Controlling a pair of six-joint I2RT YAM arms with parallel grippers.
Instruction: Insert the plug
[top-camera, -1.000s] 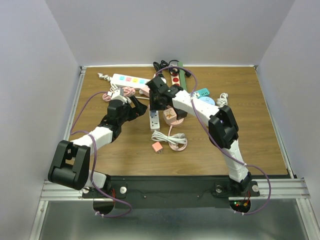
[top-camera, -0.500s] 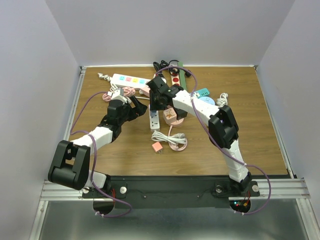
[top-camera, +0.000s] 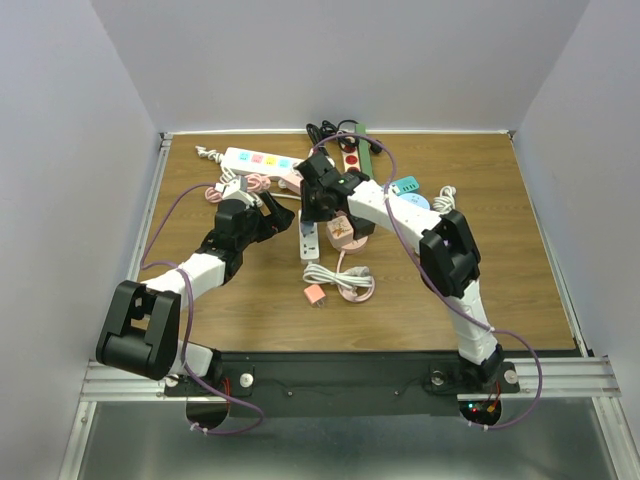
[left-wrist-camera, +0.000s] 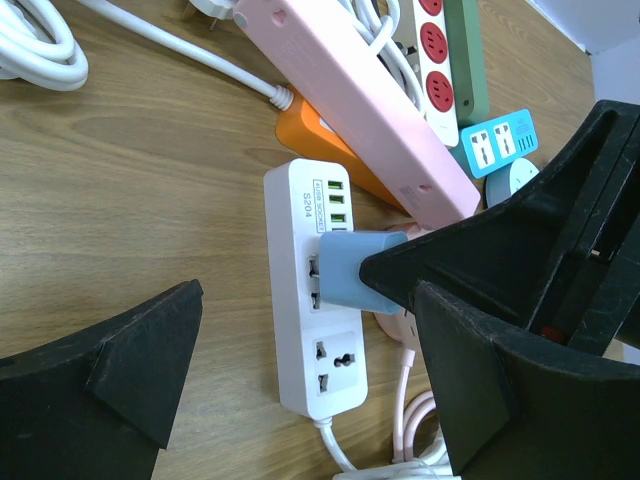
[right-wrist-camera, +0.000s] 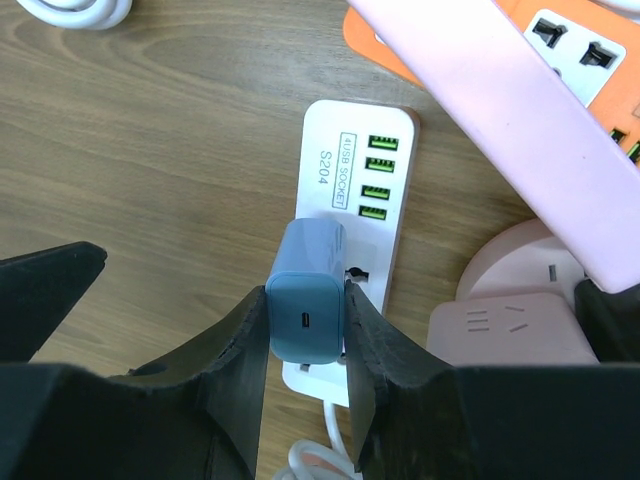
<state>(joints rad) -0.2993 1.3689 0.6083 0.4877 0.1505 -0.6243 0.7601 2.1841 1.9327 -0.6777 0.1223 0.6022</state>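
On the tabletop (top-camera: 520, 250) lies the white power strip (right-wrist-camera: 345, 160). My right claw (right-wrist-camera: 306, 322) grips the blue plug (right-wrist-camera: 306, 300) over one of its sockets, and my left claw (left-wrist-camera: 305, 330) hovers wide alongside. I judge we're mid-insertion. Next I press straight down with the prongs aligned.

Top view: high up behind the arms, looks down on the whole table (top-camera: 500, 250)
Wrist views: very close, both see the white strip (left-wrist-camera: 335, 362)

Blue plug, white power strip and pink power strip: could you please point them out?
blue plug (right-wrist-camera: 306, 290), right wrist view, on its body above the port.
white power strip (left-wrist-camera: 337, 365), left wrist view, on its free lower socket.
pink power strip (left-wrist-camera: 350, 95), left wrist view, middle of its top face.
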